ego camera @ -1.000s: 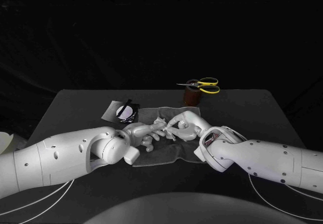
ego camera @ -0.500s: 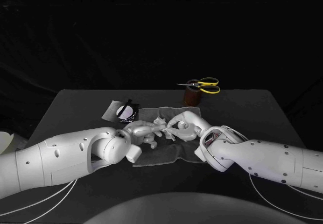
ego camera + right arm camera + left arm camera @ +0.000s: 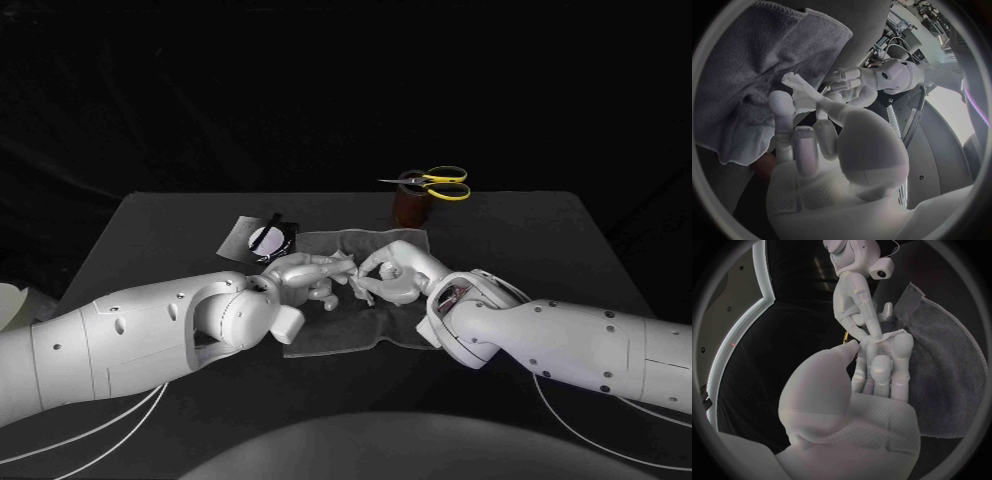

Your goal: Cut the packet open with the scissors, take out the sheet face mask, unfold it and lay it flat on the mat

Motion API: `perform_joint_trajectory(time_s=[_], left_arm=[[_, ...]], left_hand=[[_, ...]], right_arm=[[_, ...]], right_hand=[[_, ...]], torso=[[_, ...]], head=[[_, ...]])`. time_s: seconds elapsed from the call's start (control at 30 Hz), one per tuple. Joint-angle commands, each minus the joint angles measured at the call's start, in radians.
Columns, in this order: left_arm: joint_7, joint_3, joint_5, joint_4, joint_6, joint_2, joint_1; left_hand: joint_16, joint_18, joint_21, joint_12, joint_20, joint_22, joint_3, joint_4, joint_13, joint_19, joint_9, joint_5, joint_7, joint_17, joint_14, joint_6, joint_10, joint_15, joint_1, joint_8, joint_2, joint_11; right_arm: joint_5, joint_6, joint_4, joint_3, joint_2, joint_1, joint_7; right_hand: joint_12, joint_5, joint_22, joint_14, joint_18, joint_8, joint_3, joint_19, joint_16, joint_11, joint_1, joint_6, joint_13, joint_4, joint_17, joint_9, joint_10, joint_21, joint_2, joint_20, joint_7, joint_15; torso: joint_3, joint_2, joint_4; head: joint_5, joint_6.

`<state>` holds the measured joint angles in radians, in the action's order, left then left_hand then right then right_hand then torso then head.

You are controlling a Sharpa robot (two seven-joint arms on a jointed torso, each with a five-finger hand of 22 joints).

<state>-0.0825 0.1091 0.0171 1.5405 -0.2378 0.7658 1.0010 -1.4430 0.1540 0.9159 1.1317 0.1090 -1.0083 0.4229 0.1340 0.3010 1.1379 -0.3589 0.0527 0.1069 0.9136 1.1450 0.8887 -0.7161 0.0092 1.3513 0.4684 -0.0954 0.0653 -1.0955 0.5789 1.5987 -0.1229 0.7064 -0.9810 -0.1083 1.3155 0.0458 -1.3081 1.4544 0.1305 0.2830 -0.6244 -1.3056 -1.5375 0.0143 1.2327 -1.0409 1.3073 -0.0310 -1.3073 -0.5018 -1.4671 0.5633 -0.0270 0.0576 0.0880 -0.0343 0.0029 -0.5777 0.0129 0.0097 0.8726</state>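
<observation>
Both hands meet above the grey mat (image 3: 351,325) in the middle of the table. A small folded white sheet mask (image 3: 883,335) (image 3: 806,97) hangs between their fingertips. My left hand (image 3: 307,274) (image 3: 879,367) pinches one end of it and my right hand (image 3: 389,278) (image 3: 798,131) pinches the other. How much of the mask has spread out is hidden by the fingers. The silver packet (image 3: 261,237) lies on the table beyond the left hand. The yellow-handled scissors (image 3: 434,183) rest on a brown holder (image 3: 411,207) at the back.
The mat (image 3: 951,370) (image 3: 751,60) lies rumpled under the hands, its far edge close to the packet. Bare black table lies to the left and right of the arms.
My left hand has barely shifted, still close to the right hand's fingertips. The right hand has barely shifted. Packet and scissors lie as before.
</observation>
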Motion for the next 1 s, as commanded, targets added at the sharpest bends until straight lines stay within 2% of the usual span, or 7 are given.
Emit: perform_joint_trajectory(time_s=[0.03, 0.13, 0.33, 0.53, 0.77, 1.0], left_arm=[[-0.021, -0.001, 0.017, 0.002, 0.034, 0.0, 0.001], [-0.004, -0.001, 0.005, 0.001, 0.025, 0.0, 0.001], [0.054, -0.001, -0.045, -0.001, -0.005, 0.0, 0.001], [0.095, -0.001, -0.098, -0.004, -0.045, 0.003, 0.001], [0.106, -0.001, -0.126, -0.006, -0.069, 0.007, 0.001], [0.097, -0.001, -0.136, -0.005, -0.055, 0.008, 0.001]], left_hand=[[-0.001, 0.003, -0.001, -0.002, -0.002, -0.002, -0.007, -0.005, -0.002, -0.003, 0.001, -0.004, 0.001, 0.001, -0.002, 0.008, -0.009, 0.001, 0.001, 0.002, -0.016, 0.0], [-0.003, 0.004, -0.003, -0.001, -0.002, 0.0, -0.016, -0.009, -0.002, -0.005, 0.004, -0.004, 0.003, 0.003, -0.001, 0.008, -0.01, 0.001, -0.002, -0.001, -0.033, 0.0], [-0.007, 0.004, -0.004, 0.013, -0.002, 0.0, -0.067, 0.005, 0.005, -0.002, 0.013, -0.005, 0.013, 0.009, 0.004, 0.011, -0.013, 0.002, -0.045, -0.006, -0.088, 0.001], [-0.008, 0.005, -0.008, 0.022, -0.002, 0.003, -0.09, 0.017, 0.009, -0.002, 0.02, -0.004, 0.019, 0.009, 0.007, 0.0, -0.006, 0.002, -0.057, -0.013, -0.098, 0.001], [-0.009, 0.005, -0.008, 0.031, -0.002, 0.003, -0.104, 0.019, 0.013, 0.002, 0.026, -0.004, 0.024, 0.01, 0.01, -0.018, 0.0, 0.003, -0.049, -0.022, -0.102, 0.003], [-0.01, 0.004, -0.004, 0.033, -0.002, 0.0, -0.106, 0.017, 0.014, 0.005, 0.026, -0.004, 0.024, 0.013, 0.013, -0.018, 0.001, 0.003, -0.044, -0.021, -0.102, 0.003]], right_arm=[[-0.018, -0.006, 0.001, 0.001, -0.001, 0.0, -0.008], [-0.018, -0.003, 0.002, 0.001, -0.001, 0.0, -0.007], [-0.018, 0.011, 0.003, 0.001, 0.0, 0.0, -0.002], [-0.017, 0.02, 0.004, 0.001, 0.001, 0.0, 0.002], [-0.016, 0.023, 0.004, 0.001, 0.003, 0.0, 0.002], [-0.016, 0.018, 0.003, 0.001, 0.002, 0.0, 0.0]], right_hand=[[0.007, 0.003, -0.061, 0.092, 0.019, 0.01, -0.007, -0.005, -0.004, -0.009, 0.003, -0.009, 0.107, -0.002, -0.201, -0.013, -0.029, 0.007, 0.002, 0.0, -0.004, -0.018], [0.007, 0.003, -0.061, 0.092, 0.019, 0.01, -0.007, -0.005, -0.004, -0.009, 0.003, -0.009, 0.107, -0.002, -0.201, -0.013, -0.029, 0.007, 0.002, 0.0, -0.004, -0.018], [0.009, 0.003, -0.062, 0.092, 0.018, 0.011, -0.007, -0.006, -0.005, -0.009, 0.003, -0.009, 0.108, -0.003, -0.202, -0.014, -0.03, 0.011, 0.002, 0.0, -0.004, -0.018], [0.009, 0.003, -0.062, 0.092, 0.018, 0.011, -0.007, -0.006, -0.005, -0.009, 0.003, -0.009, 0.108, -0.003, -0.202, -0.014, -0.03, 0.011, 0.002, 0.0, -0.004, -0.018], [0.009, 0.003, -0.063, 0.093, 0.018, 0.011, -0.008, -0.007, -0.005, -0.009, 0.003, -0.01, 0.108, -0.003, -0.203, -0.014, -0.03, 0.013, 0.002, 0.0, -0.004, -0.018], [0.009, 0.003, -0.063, 0.093, 0.018, 0.011, -0.008, -0.007, -0.005, -0.009, 0.003, -0.01, 0.108, -0.003, -0.203, -0.014, -0.03, 0.013, 0.002, 0.0, -0.004, -0.018]], torso=[[0.0001, 0.0, -0.0003], [-0.0001, 0.0, 0.0], [-0.0001, 0.0, 0.0004], [0.0006, 0.0, 0.0004], [0.0, 0.0, -0.0002], [-0.0004, 0.0, -0.0005]], head=[[0.0, 0.0], [0.0, 0.0], [0.0, 0.0], [-0.002, 0.0], [-0.004, 0.0], [-0.004, 0.0]])
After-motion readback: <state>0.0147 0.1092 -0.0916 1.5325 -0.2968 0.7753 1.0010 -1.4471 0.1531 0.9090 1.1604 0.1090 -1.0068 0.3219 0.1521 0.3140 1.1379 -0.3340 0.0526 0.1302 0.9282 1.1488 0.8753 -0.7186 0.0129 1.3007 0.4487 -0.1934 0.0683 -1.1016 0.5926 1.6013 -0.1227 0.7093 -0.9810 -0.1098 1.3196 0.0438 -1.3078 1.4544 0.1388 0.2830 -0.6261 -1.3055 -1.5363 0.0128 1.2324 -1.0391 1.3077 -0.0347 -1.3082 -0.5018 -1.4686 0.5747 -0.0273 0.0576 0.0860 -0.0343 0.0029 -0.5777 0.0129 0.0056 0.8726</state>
